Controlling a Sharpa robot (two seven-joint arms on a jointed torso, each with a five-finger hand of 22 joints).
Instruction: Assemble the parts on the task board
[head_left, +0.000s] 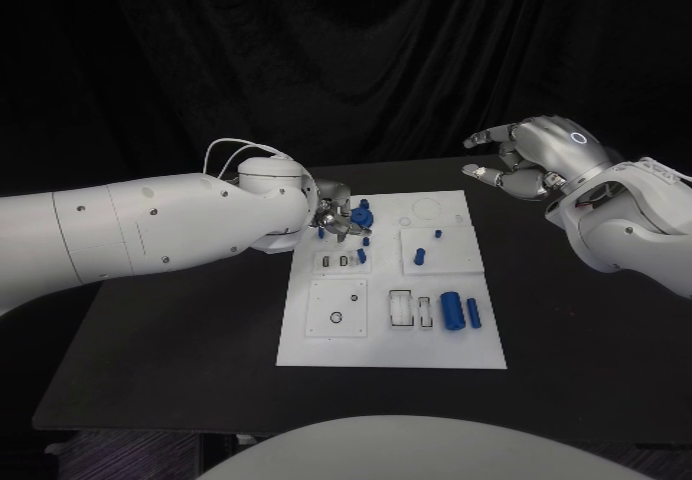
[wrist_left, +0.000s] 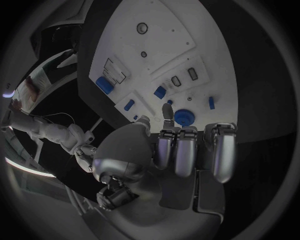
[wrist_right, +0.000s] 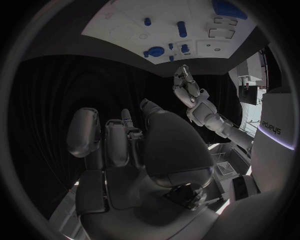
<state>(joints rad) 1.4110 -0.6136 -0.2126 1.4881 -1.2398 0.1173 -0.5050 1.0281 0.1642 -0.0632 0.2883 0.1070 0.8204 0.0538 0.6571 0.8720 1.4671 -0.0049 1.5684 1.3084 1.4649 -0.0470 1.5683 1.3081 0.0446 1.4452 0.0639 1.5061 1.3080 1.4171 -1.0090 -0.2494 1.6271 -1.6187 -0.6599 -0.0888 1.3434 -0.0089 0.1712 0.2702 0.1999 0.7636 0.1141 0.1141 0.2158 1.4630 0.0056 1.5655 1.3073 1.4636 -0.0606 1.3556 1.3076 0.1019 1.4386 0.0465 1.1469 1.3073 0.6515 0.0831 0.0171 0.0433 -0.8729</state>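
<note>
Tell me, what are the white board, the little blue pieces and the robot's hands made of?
The task board looks like matte white plastic: flat, dull, with neat cut-out slots. The blue parts, such as the big cylinder, look like smooth plastic, evenly coloured with a soft sheen. The left hand and right hand look like polished metal, silvery with bright reflections, though they could be coated plastic.

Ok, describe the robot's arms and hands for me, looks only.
Both arms are smooth white shells with small dark screw holes. The left arm carries thin white cables looped at the wrist. Each ends in a silver metallic hand: the left hand and the right hand, which bears a small glowing ring marking on its back.
</note>
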